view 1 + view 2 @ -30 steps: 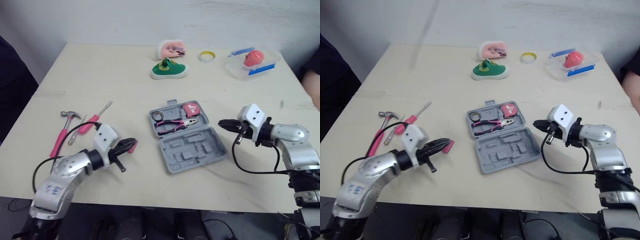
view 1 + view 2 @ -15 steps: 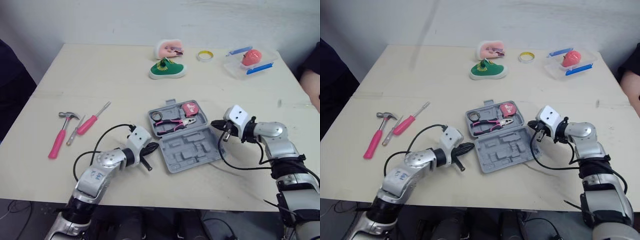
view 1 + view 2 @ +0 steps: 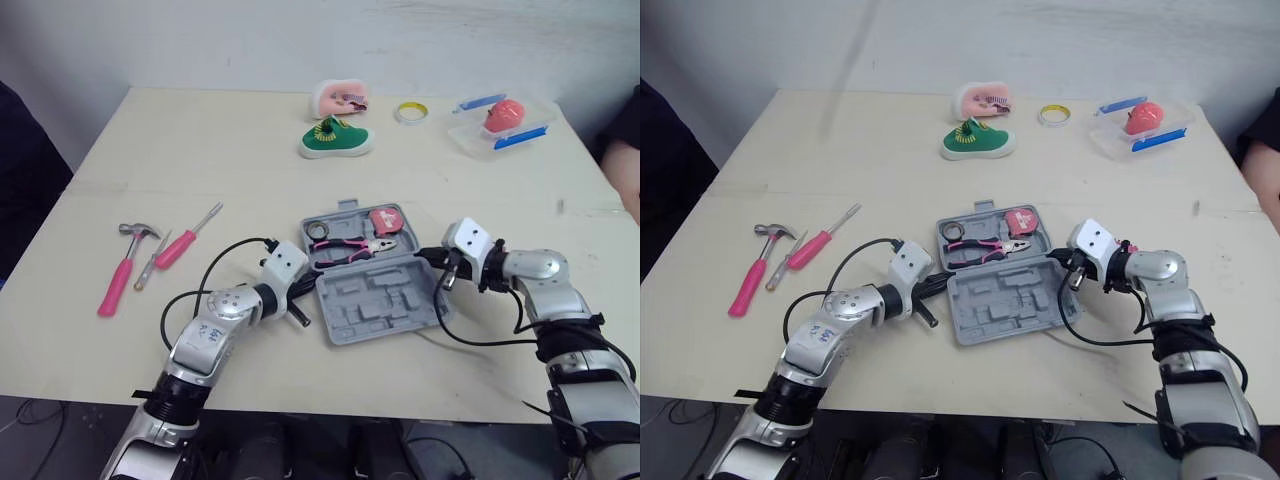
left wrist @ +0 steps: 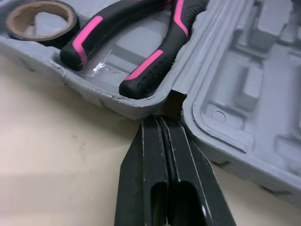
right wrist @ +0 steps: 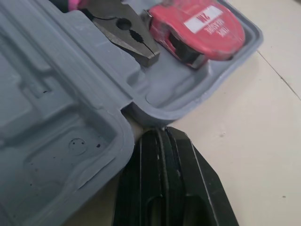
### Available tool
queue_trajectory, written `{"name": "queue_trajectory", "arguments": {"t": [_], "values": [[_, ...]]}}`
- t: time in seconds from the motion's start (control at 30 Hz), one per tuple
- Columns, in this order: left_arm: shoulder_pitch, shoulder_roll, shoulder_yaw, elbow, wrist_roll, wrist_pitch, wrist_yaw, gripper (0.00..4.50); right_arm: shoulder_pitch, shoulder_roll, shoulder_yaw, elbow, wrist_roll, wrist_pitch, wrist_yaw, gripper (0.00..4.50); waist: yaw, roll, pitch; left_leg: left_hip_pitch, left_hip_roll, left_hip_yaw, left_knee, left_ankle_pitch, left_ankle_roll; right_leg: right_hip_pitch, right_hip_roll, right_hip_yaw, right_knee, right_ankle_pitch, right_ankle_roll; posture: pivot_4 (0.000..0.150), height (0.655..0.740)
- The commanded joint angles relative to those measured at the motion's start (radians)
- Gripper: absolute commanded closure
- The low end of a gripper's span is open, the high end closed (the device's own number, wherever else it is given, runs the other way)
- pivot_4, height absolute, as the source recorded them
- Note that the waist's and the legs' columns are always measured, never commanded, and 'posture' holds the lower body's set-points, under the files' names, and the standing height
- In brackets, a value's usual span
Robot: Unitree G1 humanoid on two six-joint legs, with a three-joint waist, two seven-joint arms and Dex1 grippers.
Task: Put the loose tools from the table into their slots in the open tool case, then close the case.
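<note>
The grey tool case (image 3: 375, 300) lies open mid-table. Its far half holds pink-handled pliers (image 3: 350, 246), a tape roll (image 3: 318, 230) and a red tape measure (image 3: 384, 218); its near half is bare moulded slots. My left gripper (image 3: 306, 288) is shut, with its tip at the hinge notch on the case's left side (image 4: 173, 101). My right gripper (image 3: 426, 257) is shut too, its tip against the hinge gap on the right side (image 5: 136, 123). A pink-handled hammer (image 3: 119, 281) and two screwdrivers (image 3: 186, 238) (image 3: 152, 268) lie loose at the left.
At the table's far edge sit a green toy shoe (image 3: 333, 140), a pink toy (image 3: 342, 97), a yellow tape ring (image 3: 407, 111) and a clear box (image 3: 478, 137) with a red object. A person's arm (image 3: 626, 172) shows at the right edge.
My left arm swung right from near the loose tools to the case's left hinge. My right gripper moved left up to the case's right hinge.
</note>
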Motion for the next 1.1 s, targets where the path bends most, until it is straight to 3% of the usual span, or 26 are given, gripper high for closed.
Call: {"name": "queue_trajectory", "arguments": {"t": [0.03,0.37,0.5,0.67,0.87,1.1], "values": [[0.005,0.051,-0.015,-0.014,-0.005,-0.040,-0.099,4.50,0.128,-0.016,-0.026,-0.240,0.099,0.096,0.061,4.43,0.002,0.000,0.000,0.000,0.000,0.000,0.000,0.000,0.000,0.000,0.000,0.000,0.000,0.000,0.000,0.150,0.7400],[0.074,0.168,-0.003,-0.076,-0.022,-0.096,-0.255,4.50,0.426,-0.058,-0.060,-0.678,0.193,0.329,0.023,4.43,0.000,0.000,0.000,0.000,0.000,-0.001,-0.003,0.000,-0.001,0.000,0.000,0.000,-0.002,0.000,0.000,0.150,0.7400],[0.112,0.193,0.021,-0.103,-0.027,-0.082,-0.263,4.50,0.487,-0.051,-0.071,-0.771,0.212,0.389,-0.016,4.43,-0.001,0.000,0.000,0.000,0.000,-0.001,-0.003,-0.001,-0.001,0.000,0.000,0.000,-0.003,0.000,0.000,0.150,0.7400],[0.149,0.197,0.037,-0.092,-0.001,-0.106,-0.245,4.50,0.522,-0.050,-0.080,-0.811,0.229,0.449,-0.049,4.43,-0.001,0.000,0.000,0.001,0.001,-0.001,-0.004,-0.001,-0.001,0.000,0.000,0.000,-0.002,0.000,0.000,0.150,0.7400],[0.178,0.191,0.091,-0.130,-0.038,-0.117,-0.250,4.50,0.543,-0.097,-0.089,-0.770,0.186,0.368,-0.051,4.43,0.002,0.000,0.000,0.001,0.001,-0.001,-0.004,-0.002,-0.001,0.000,0.000,0.000,-0.003,0.000,0.000,0.150,0.7400],[0.273,0.280,0.260,-0.208,-0.133,-0.201,-0.344,4.50,0.622,-0.201,-0.261,-0.723,0.248,0.288,0.000,4.43,0.012,0.000,0.000,0.000,0.000,-0.001,-0.004,-0.002,0.000,0.000,-0.001,0.000,-0.003,0.000,0.000,0.150,0.7400]]}}
